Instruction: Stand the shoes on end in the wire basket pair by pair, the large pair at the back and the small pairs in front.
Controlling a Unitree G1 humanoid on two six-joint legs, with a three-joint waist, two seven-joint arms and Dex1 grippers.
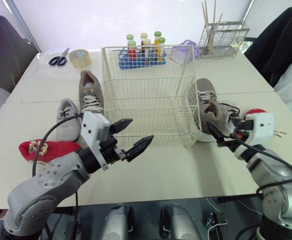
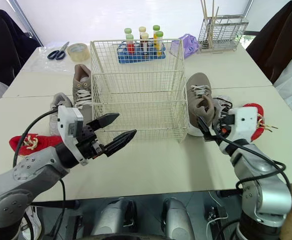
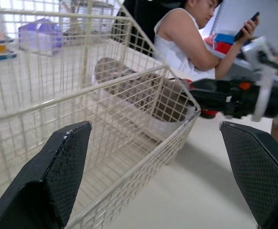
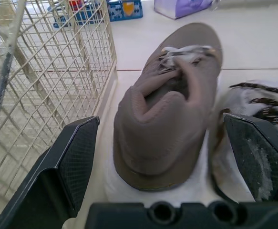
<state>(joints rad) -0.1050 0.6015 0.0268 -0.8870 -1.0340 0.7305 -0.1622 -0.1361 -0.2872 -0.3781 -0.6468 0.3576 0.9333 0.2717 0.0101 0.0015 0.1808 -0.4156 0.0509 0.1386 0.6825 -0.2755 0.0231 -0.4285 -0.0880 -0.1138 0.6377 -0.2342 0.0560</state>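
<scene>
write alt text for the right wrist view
The open right pincer frames the heel of a taupe sneaker on the white table. The wire basket stands beside it on one side, a second shoe with dark laces on the other.

- Glows bright and even, lit from the white background [image 1: 110,20] behind the table [image 1: 186,170].
- Stays bright but clear along the table's far edge.
- Casts only pale, soft shadows beside the wire basket [image 1: 151,95].
- Blurs slightly on the brown shoe [image 4: 167,119] in the right wrist view.
</scene>
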